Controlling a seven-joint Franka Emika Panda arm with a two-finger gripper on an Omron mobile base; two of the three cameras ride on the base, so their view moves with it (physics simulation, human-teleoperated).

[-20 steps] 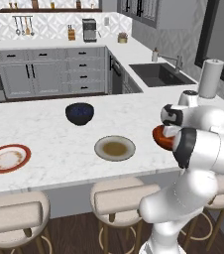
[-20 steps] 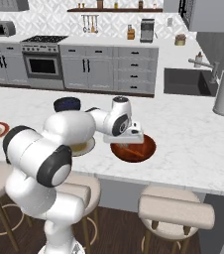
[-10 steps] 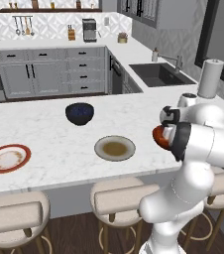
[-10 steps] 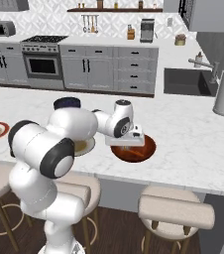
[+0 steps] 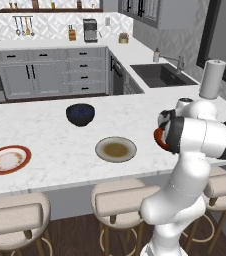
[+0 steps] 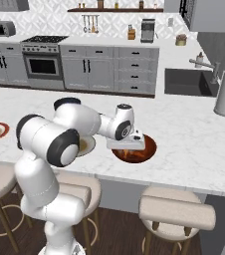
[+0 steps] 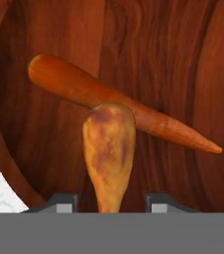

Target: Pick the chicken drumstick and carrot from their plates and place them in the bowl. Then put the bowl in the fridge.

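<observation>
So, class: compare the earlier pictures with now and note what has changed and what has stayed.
The arm's elbow shifted slightly. The tool, over the bowl, has let go of the drumstick, which lies across the carrot. The grey-rimmed plate, red-rimmed plate and blue bowl stayed put.

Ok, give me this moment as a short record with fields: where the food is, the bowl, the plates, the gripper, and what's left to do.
carrot: lying inside the bowl
chicken drumstick: in the bowl, overlapping the carrot, narrow end between the finger tips
bowl: on the marble counter, under the hand
gripper: open, just above the bowl, jaws apart on either side of the drumstick
plates: red-rimmed plate and grey-rimmed plate, both without food
dark blue bowl: on the counter behind the plates
remaining: bowl not yet in the fridge
</observation>
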